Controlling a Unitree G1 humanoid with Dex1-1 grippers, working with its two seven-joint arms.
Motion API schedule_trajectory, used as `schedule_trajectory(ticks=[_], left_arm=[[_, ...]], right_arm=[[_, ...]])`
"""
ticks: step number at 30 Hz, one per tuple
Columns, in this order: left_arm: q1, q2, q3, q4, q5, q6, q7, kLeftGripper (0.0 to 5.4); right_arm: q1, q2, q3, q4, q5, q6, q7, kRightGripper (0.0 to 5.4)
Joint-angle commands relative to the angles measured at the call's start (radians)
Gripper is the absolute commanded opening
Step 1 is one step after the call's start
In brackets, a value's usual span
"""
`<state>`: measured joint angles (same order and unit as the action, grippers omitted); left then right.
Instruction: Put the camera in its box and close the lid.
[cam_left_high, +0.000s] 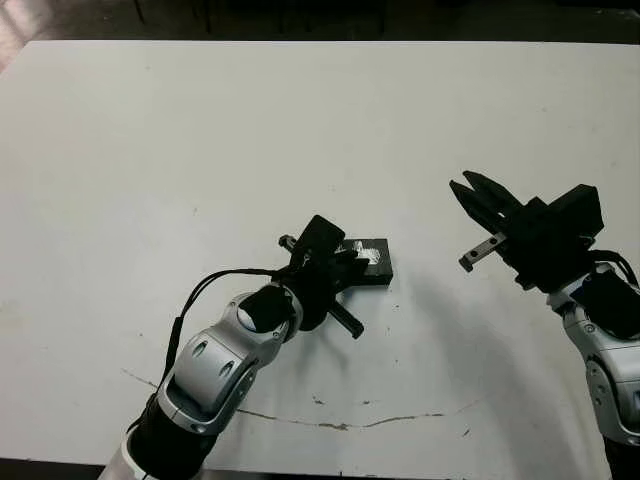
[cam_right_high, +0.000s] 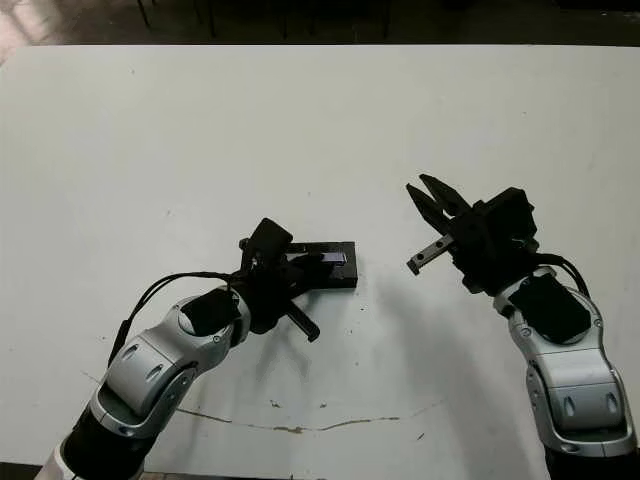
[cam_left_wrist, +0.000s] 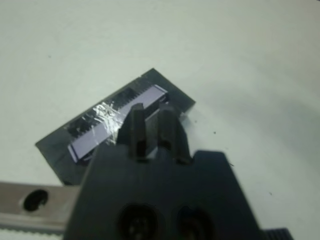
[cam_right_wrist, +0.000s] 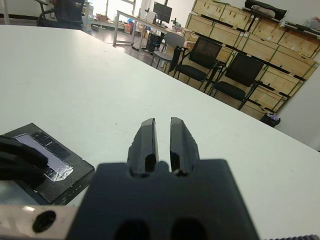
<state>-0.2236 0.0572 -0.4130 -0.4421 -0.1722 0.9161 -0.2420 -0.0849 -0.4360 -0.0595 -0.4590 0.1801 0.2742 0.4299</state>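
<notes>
The box (cam_right_high: 338, 283) lies near the table's middle, its black walls showing under the lid (cam_left_wrist: 107, 127). The lid lies flat on top of the box, silvery-purple stripe up. My left gripper (cam_left_wrist: 150, 112) reaches over the lid's near end. Its fingers are shut together and the tips rest on or just above the stripe. My right gripper (cam_left_high: 468, 187) hangs in the air to the right of the box, well apart from it. It is shut with nothing between the fingers. The camera is hidden from every view.
A thin brownish scratch line (cam_left_high: 340, 425) runs along the white table (cam_left_high: 150, 150) near its front edge. In the right wrist view, black chairs (cam_right_wrist: 220, 70) and stacked wooden crates (cam_right_wrist: 260, 35) stand beyond the table's far side.
</notes>
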Motion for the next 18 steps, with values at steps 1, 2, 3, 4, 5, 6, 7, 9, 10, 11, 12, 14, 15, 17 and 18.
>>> schedule_trajectory(ticks=[1,2,3,4,5,6,7,9,10,11,12,14,15,17,18], left_arm=[[0.079,-0.003,0.069,-0.018,-0.034,0.064,0.020,0.02],[0.087,-0.011,0.102,-0.044,-0.046,0.053,0.025,0.02],[0.093,-0.014,0.136,-0.066,-0.056,0.028,0.027,0.02],[0.093,-0.018,0.173,-0.084,-0.068,0.009,0.029,0.02],[0.091,-0.028,0.212,-0.098,-0.083,0.000,0.035,0.02],[0.081,-0.035,0.257,-0.110,-0.100,-0.009,0.040,0.02],[0.068,-0.045,0.306,-0.122,-0.123,-0.008,0.048,0.02],[0.037,-0.051,0.393,-0.142,-0.160,-0.016,0.066,0.02],[0.022,-0.049,0.434,-0.145,-0.179,-0.035,0.068,0.02],[0.008,-0.034,0.467,-0.146,-0.184,-0.068,0.066,0.02],[-0.002,-0.020,0.490,-0.143,-0.185,-0.100,0.064,0.02],[-0.003,0.034,0.498,-0.108,-0.098,-0.274,0.064,0.02],[0.008,0.089,0.476,-0.056,0.003,-0.450,0.058,0.02],[0.030,0.177,0.449,0.066,0.172,-0.767,0.070,0.02],[0.037,0.191,0.454,0.113,0.205,-0.850,0.078,0.02]], right_arm=[[0.015,0.007,-0.008,-0.004,0.006,0.023,-0.012,0.00],[0.016,0.011,-0.013,-0.005,0.009,0.020,-0.018,0.00],[0.017,0.016,-0.019,-0.003,0.013,0.016,-0.023,0.00],[0.016,0.024,-0.026,0.005,0.022,0.008,-0.025,0.00],[0.014,0.030,-0.032,0.009,0.029,0.010,-0.029,0.00],[0.011,0.035,-0.035,0.013,0.029,0.012,-0.036,0.00],[0.006,0.041,-0.037,0.020,0.029,0.009,-0.042,0.00],[-0.006,0.053,-0.039,0.032,0.024,0.001,-0.054,0.00],[-0.012,0.057,-0.038,0.032,0.016,0.002,-0.065,0.00],[-0.018,0.063,-0.036,0.030,0.008,0.005,-0.080,0.00],[-0.023,0.068,-0.035,0.027,0.000,0.010,-0.094,0.00],[-0.035,0.083,-0.033,0.031,-0.010,0.010,-0.120,0.00],[-0.041,0.093,-0.034,0.040,-0.006,0.004,-0.126,0.00],[-0.054,0.111,-0.035,0.068,0.004,-0.027,-0.129,0.00],[-0.057,0.117,-0.034,0.081,0.004,-0.044,-0.130,0.00]])
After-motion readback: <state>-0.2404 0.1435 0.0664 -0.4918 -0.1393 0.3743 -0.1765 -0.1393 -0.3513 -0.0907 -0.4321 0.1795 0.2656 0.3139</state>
